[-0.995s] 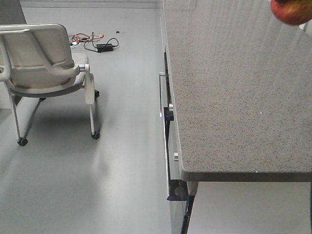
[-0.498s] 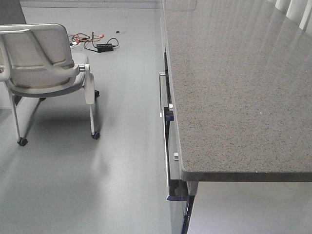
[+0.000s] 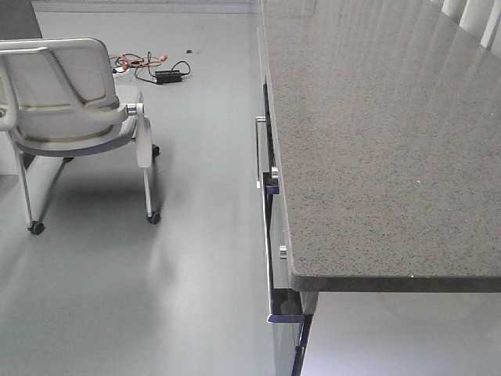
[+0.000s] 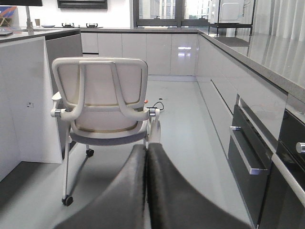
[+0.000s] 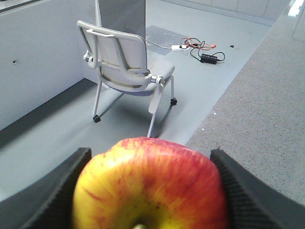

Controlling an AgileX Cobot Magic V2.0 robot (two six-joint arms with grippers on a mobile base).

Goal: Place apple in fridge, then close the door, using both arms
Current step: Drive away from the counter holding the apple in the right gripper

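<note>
Two grippers are shown: the left gripper (image 4: 146, 149) is closed with nothing held, a white chair (image 4: 102, 102) seen at 11 o'clock beyond it; the apple (image 5: 150, 174) is clamped by the right gripper (image 5: 151, 191), the speckled surface (image 5: 267, 109) lying at 2 o'clock.

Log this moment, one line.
right end effector: shut on apple | left end effector: shut, empty | fridge: not in view

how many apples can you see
1. The apple is clamped in the right gripper, seen from the right wrist. None shows on the counter; others may lie out of frame.
</note>
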